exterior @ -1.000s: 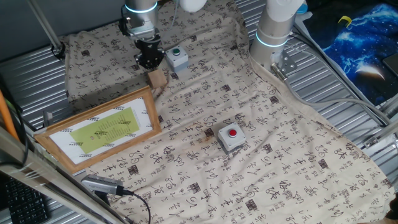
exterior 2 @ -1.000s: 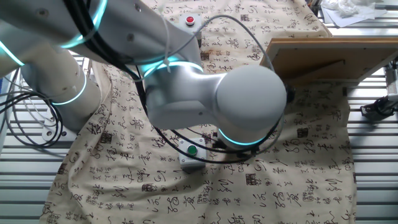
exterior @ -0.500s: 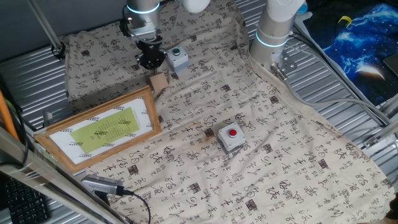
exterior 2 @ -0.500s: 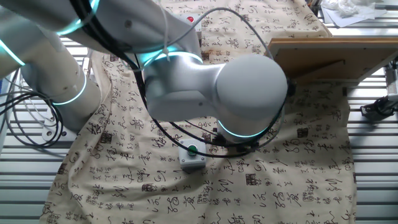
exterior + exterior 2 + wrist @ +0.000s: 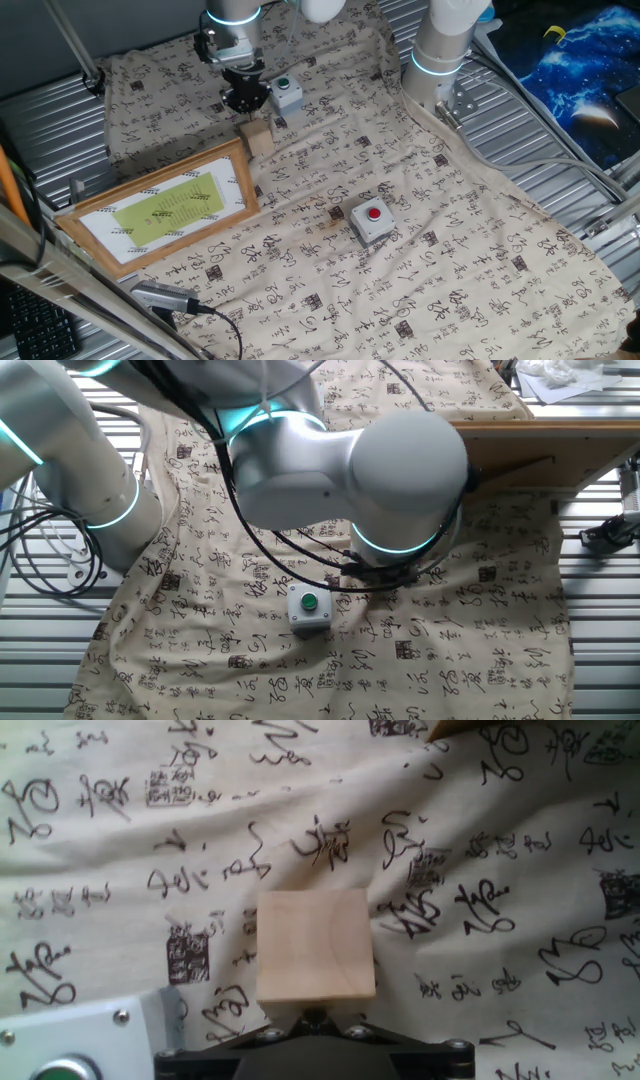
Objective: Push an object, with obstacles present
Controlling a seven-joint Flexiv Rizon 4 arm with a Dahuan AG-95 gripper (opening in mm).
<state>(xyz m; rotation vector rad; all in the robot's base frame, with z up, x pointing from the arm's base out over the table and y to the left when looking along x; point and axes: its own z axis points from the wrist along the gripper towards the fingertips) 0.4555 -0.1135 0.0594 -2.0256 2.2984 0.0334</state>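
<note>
in one fixed view the gripper (image 5: 245, 97) stands low over the cloth-covered surface (image 5: 450, 250), with the wooden block (image 5: 257, 136) just in front of it, on the side toward the framed picture (image 5: 165, 208). the green-button box (image 5: 286, 92) sits just beside the gripper; the red-button box (image 5: 372, 221) lies well apart.

in the other fixed view the arm hides both gripper and block; only the green-button box (image 5: 308, 608) shows clearly.

in the hand view the wooden block (image 5: 314, 957) lies straight ahead of the fingers, apparently touching them, roughly square-on. the gripper looks closed, holding nothing. a push straight ahead looks likely to carry the block toward the picture's corner (image 5: 447, 728).
</note>
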